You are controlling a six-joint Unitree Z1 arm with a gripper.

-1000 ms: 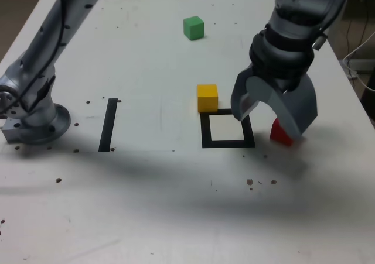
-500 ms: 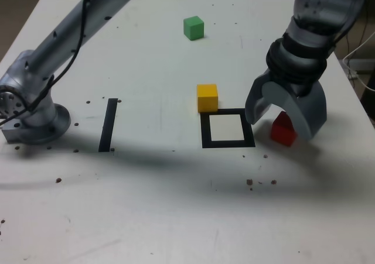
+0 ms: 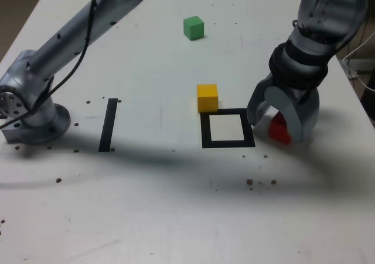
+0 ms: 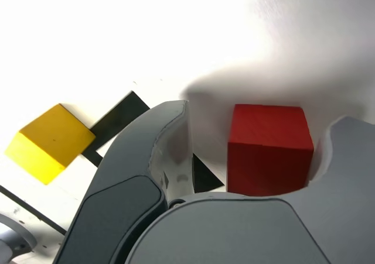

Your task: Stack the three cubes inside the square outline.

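In the exterior view, our grey curved end effector (image 3: 278,131) is gaping around the red cube (image 4: 269,167), right of the black-taped square outline (image 3: 206,136). We are stacking nothing yet: the yellow cube (image 3: 207,99) is sitting at its far-left corner, the green cube (image 3: 193,28) farther.

Exterior view: three cubes sitting apart on the bench (image 3: 140,217). Rear cube (image 3: 193,28) lying farthest back; middle cube (image 3: 207,98) sitting at the outline's (image 3: 207,132) rear left corner; right cube (image 3: 279,134) resting right of the outline, between the jaws (image 3: 278,129). Strip (image 3: 108,125) lying left.
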